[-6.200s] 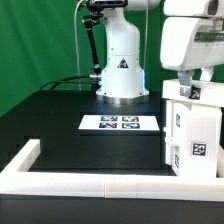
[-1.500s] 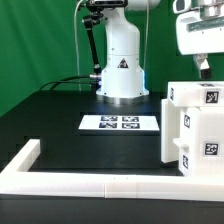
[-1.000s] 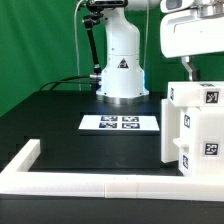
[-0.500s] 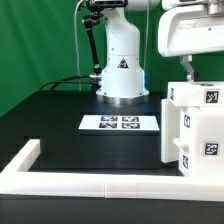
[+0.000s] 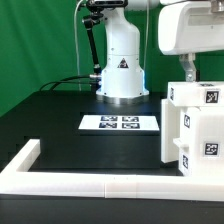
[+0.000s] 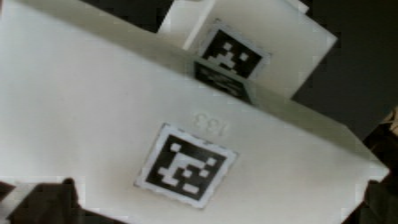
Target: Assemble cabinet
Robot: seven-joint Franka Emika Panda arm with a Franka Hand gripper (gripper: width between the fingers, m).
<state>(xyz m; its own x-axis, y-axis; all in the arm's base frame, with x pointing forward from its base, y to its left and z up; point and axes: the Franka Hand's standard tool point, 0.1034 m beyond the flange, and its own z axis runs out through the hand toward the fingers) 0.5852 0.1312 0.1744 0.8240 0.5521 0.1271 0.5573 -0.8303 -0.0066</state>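
Observation:
The white cabinet (image 5: 193, 135) stands upright at the exterior view's right, with black-and-white tags on its top and front. My gripper (image 5: 188, 76) hangs just above the cabinet's top left corner, apart from it, and holds nothing. In the wrist view the cabinet's white top (image 6: 98, 110) fills the picture, with one tag (image 6: 189, 166) close below and a second tag (image 6: 230, 53) on a part further off. My gripper (image 6: 210, 200) is open. Its dark fingertips (image 6: 29, 200) show far apart at the two lower corners.
The marker board (image 5: 120, 123) lies flat in the middle of the black table. The long low white border rail (image 5: 70, 181) runs along the front and turns back at the exterior view's left. The arm's white base (image 5: 122, 65) stands behind the marker board.
6.2 s ago the gripper was low against the cabinet; it has since let go and risen. Over the last 1.5 s it moved toward the exterior view's left and slightly up. The cabinet stays still.

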